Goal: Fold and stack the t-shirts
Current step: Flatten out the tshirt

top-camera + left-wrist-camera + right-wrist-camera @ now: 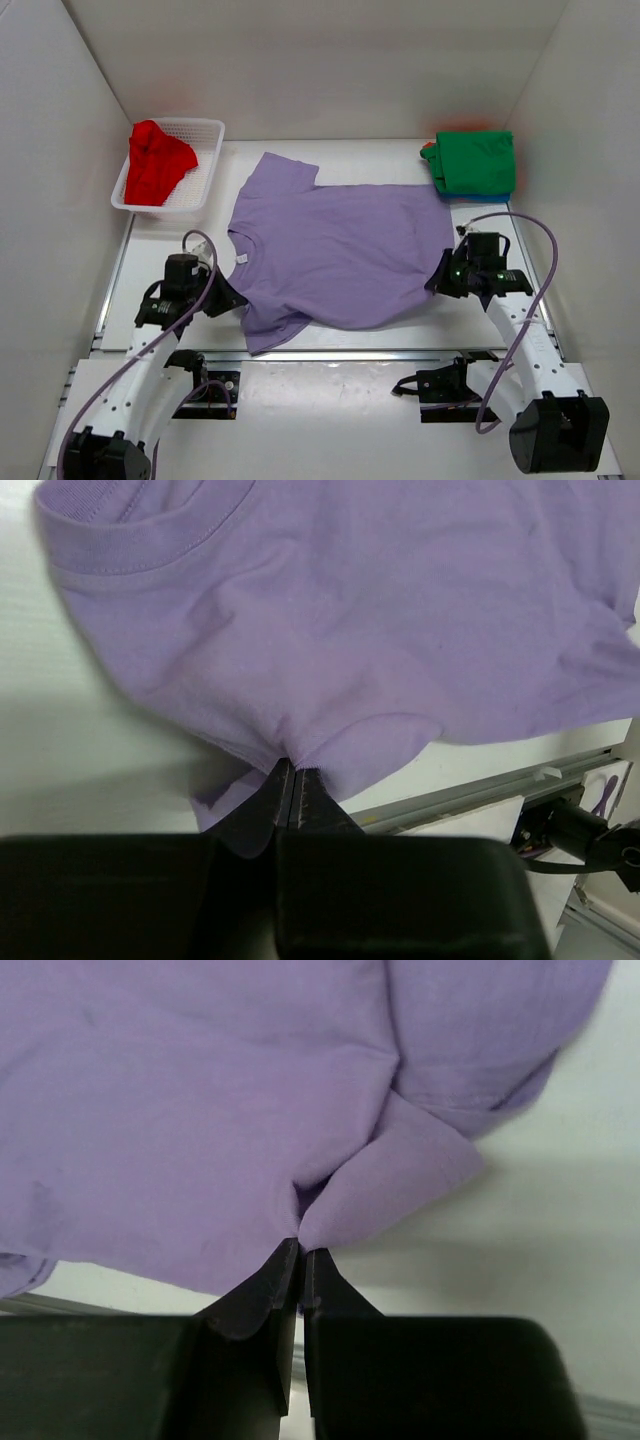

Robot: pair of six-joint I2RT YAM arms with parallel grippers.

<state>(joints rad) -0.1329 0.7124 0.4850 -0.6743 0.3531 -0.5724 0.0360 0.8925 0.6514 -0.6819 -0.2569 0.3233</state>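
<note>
At the table's left, the left arm lies low, angled inward, left gripper clamped on the lavender t-shirt edge near the collar. The shirt is spread flat mid-table. The right arm mirrors it, right gripper pinching the shirt's opposite edge.

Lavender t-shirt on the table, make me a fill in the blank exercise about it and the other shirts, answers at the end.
The left gripper and the right gripper are each ____ on an edge of the lavender t-shirt.
The red t-shirt lies crumpled ____ the white basket.
The green t-shirt lies folded on ____ of the stack at the far right.
Missing words: shut; in; top.
</note>
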